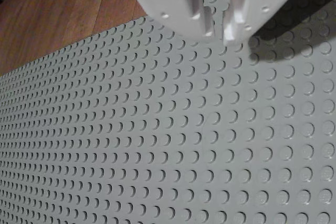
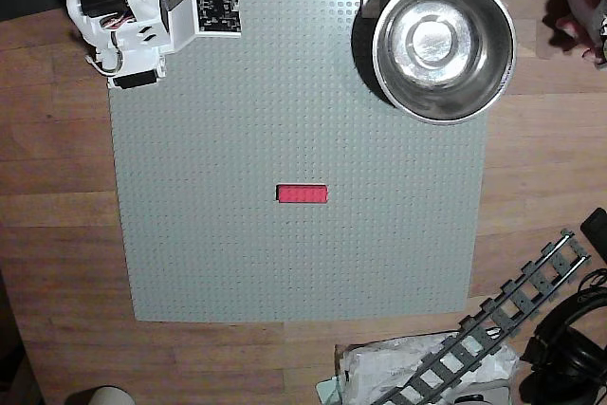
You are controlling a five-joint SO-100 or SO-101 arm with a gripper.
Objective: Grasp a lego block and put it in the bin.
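The lego block [image 2: 303,194], a small red studded brick, lies flat near the middle of the grey baseplate [image 2: 190,234] in the overhead view. The bin [image 2: 444,45], a shiny steel bowl with nothing in it, stands at the plate's top right corner. The white arm [image 2: 128,16] is folded at the top left corner, far from both. In the wrist view my gripper [image 1: 220,30] hangs just above bare baseplate studs [image 1: 157,145], its white fingers nearly together with nothing between them. Neither the block nor the bin shows in the wrist view.
Wooden tabletop [image 2: 57,234] surrounds the plate. A grey toy rail track [image 2: 503,329] lies over a plastic bag [image 2: 379,372] at the bottom right, beside black headphones [image 2: 574,339]. Clutter sits along the top right edge.
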